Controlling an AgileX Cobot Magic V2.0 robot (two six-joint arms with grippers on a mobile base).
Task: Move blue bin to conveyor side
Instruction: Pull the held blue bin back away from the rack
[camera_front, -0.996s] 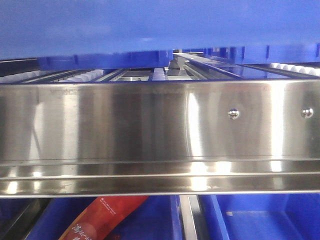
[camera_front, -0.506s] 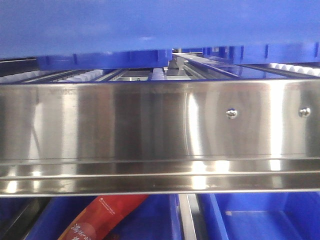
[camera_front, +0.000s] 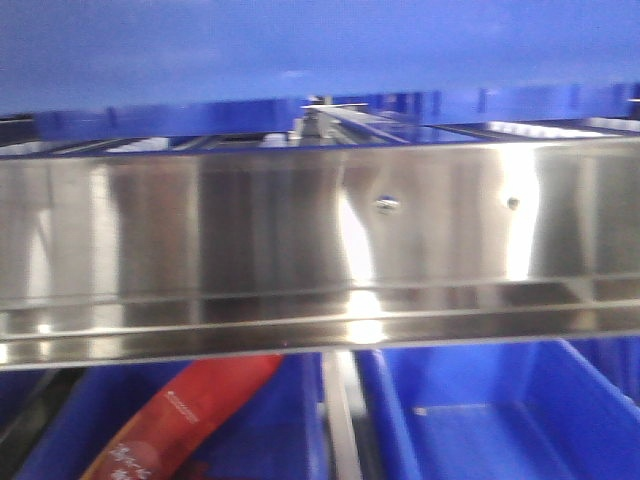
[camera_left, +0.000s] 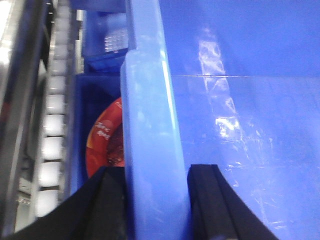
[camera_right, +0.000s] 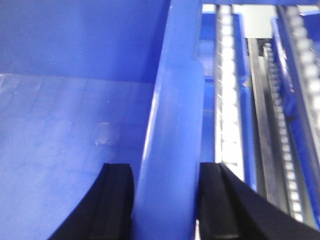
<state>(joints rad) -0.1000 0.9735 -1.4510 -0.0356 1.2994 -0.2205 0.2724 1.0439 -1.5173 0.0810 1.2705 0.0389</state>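
Left gripper: its black fingers sit one on each side of the thick rolled rim of the blue bin, pressed against it, so it is clamped on the rim. Right gripper grips the opposite rim the same way, one finger inside the wall and one outside. The bin is carried between the two arms and appears raised just over the shiny steel rack with its white rollers. The conveyor rollers are in both wrist views. The visible interior is empty, so the bin is probably light for its bulk. The glossy plastic is likely slippery. The stiff rim is the sound hold, though the long walls may flex if the arms drift apart. Below the rack sit lower blue crates, one holding a red packet.
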